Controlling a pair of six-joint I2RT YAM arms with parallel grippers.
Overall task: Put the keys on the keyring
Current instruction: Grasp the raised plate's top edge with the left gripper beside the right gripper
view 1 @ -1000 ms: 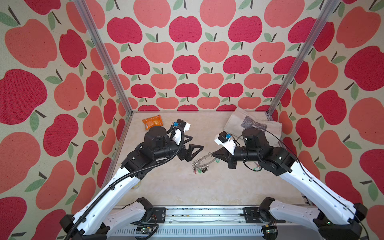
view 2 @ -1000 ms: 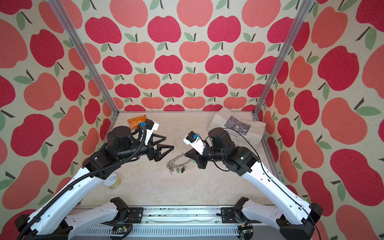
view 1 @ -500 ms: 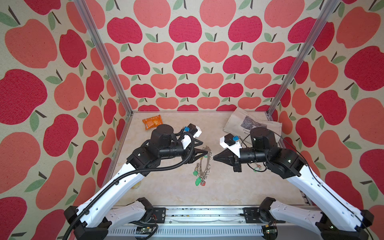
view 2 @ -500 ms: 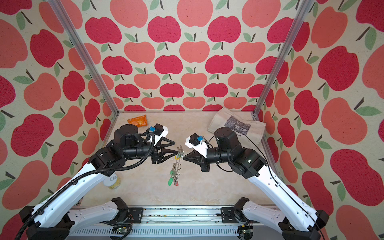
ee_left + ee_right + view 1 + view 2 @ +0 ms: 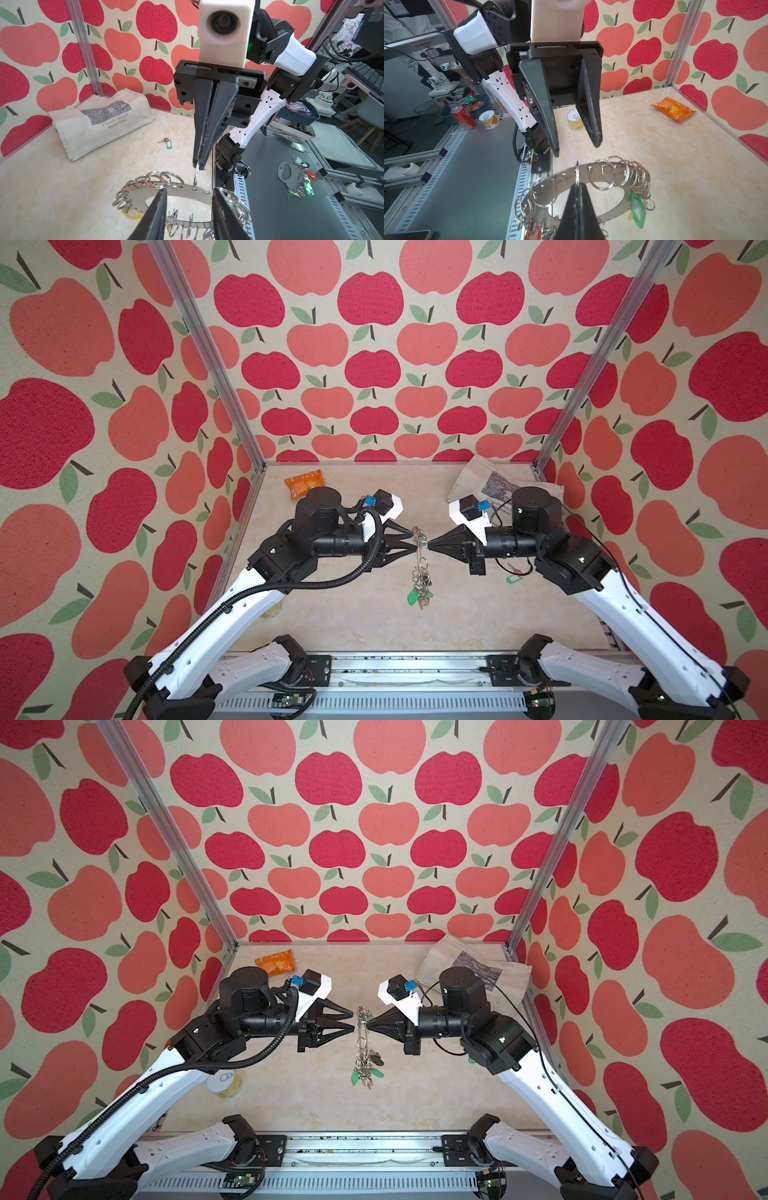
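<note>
While its jaws stand apart, the left gripper (image 5: 414, 541) waits just short of the large flat grey metal keyring (image 5: 421, 564), which hangs edge-on between both grippers (silver keys (image 5: 420, 598) with green and red plastic tags dangle at its foot). Opposite, the right gripper (image 5: 429, 544) is pinched tight on one thin wire ring (image 5: 577, 173) at the disc's top. A loose green-tagged key (image 5: 512, 578) lies on the marbled table (image 5: 353, 614) beneath that arm.

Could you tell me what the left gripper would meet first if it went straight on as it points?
The left gripper would most likely meet the keyring, hanging just ahead of its open jaws from the shut right gripper.
</note>
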